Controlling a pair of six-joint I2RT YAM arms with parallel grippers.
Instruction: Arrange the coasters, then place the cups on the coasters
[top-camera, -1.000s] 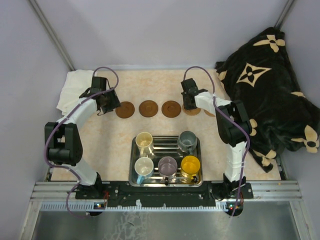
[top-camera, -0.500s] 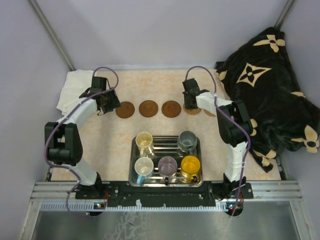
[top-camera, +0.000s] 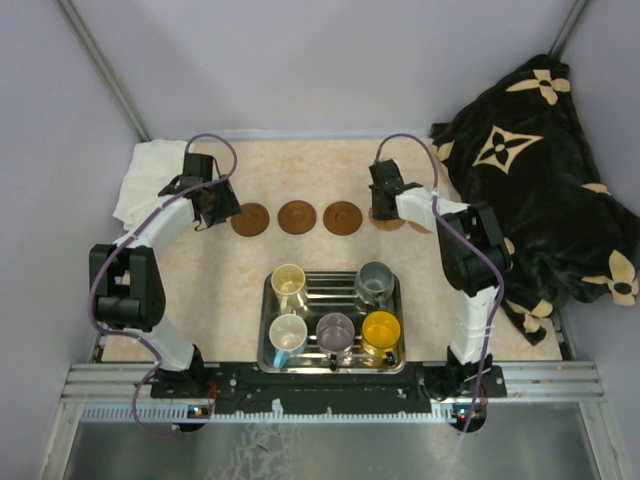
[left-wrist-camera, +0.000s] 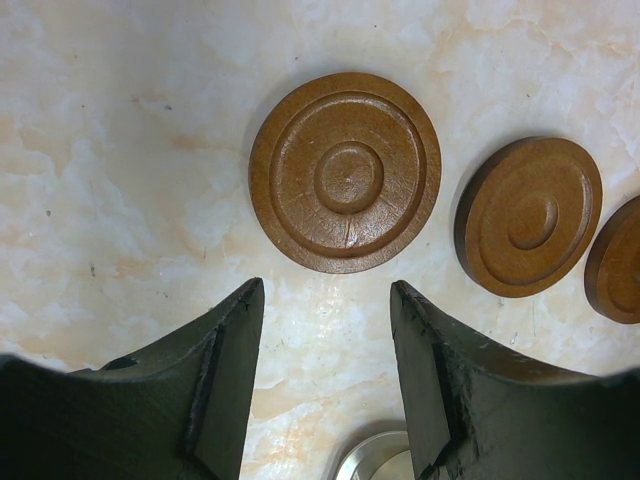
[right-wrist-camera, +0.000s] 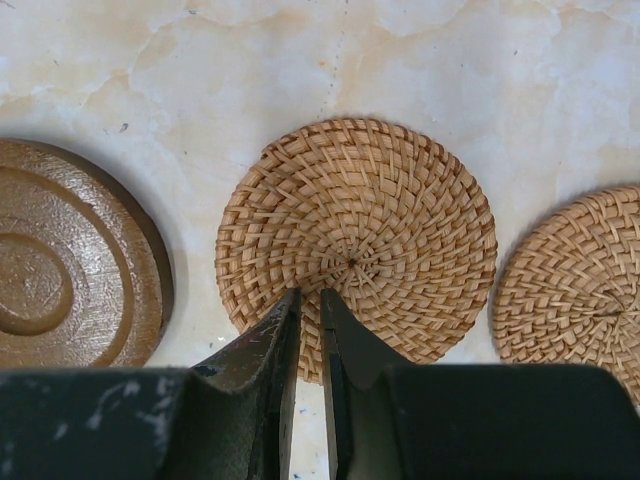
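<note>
Three dark coasters and two woven tan coasters lie in a row across the table. My left gripper stands open and empty just short of the leftmost dark coaster. My right gripper is shut to a narrow slit, its tips over the near edge of a tan coaster. The cups sit in the steel tray: cream, grey-green, white with a blue handle, mauve, yellow.
A white cloth lies at the back left corner. A black blanket with cream flowers is heaped along the right side. Grey walls close the back and sides.
My right gripper has drifted slightly to the right over the tan coaster. The left arm has not moved.
</note>
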